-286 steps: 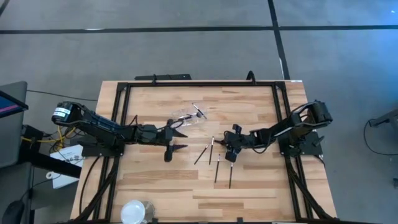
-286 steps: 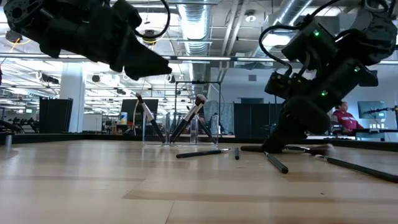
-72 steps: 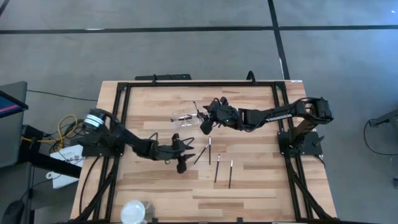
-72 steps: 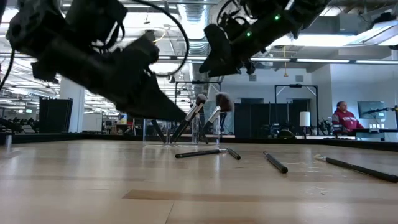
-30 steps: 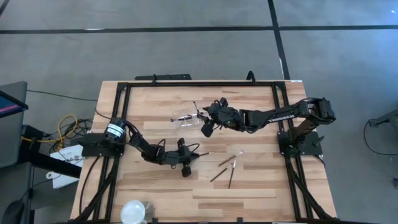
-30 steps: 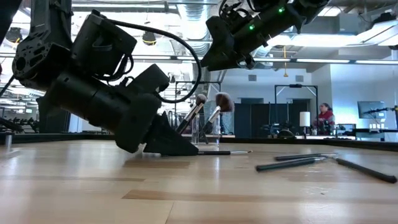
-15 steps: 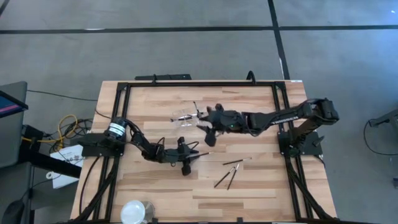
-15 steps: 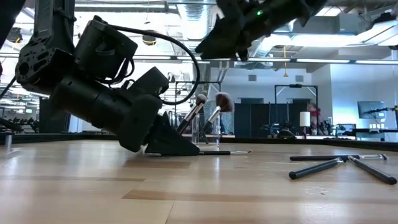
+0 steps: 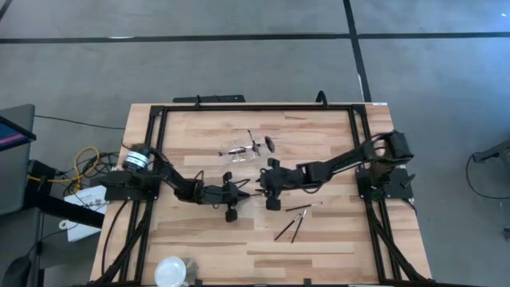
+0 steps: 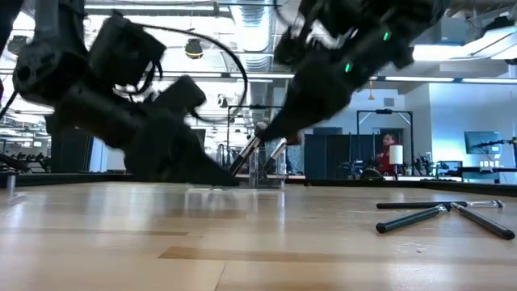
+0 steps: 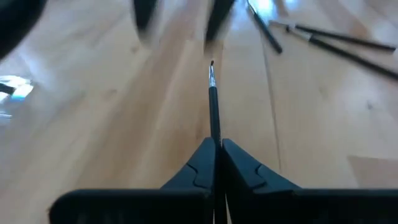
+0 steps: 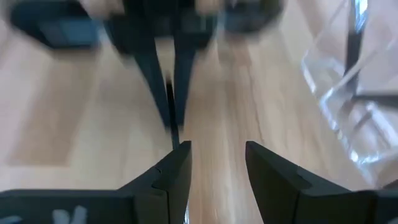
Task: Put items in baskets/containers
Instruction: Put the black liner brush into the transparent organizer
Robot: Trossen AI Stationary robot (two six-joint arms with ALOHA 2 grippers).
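My left gripper is mid-table, shut on one slim dark brush. My right gripper faces it from the table's right. Its fingers stand open and touch nothing, and the brush's free tip points toward them. The clear container stands just beyond toward the far edge and also shows in the right wrist view. Brushes lean in the container, their heads up. Three more brushes lie flat on the wood at the near right. My left gripper pinches the brush's handle between its two shut fingers. The brush runs along the fingers and sticks straight out ahead of them, its small bristle tip pointing toward the table's right. The fingers come from the table's left, slanting slightly down.
A round white and clear object sits at the near left edge. A black frame borders the table. The loose brushes lie just right of both grippers. A person sits far off in the room behind.
My right gripper has left the container and come down toward the near edge, until it faces my left gripper. My left gripper has shut on the thin brush and drawn a little toward the far edge; the brush no longer lies on the wood in the low view.
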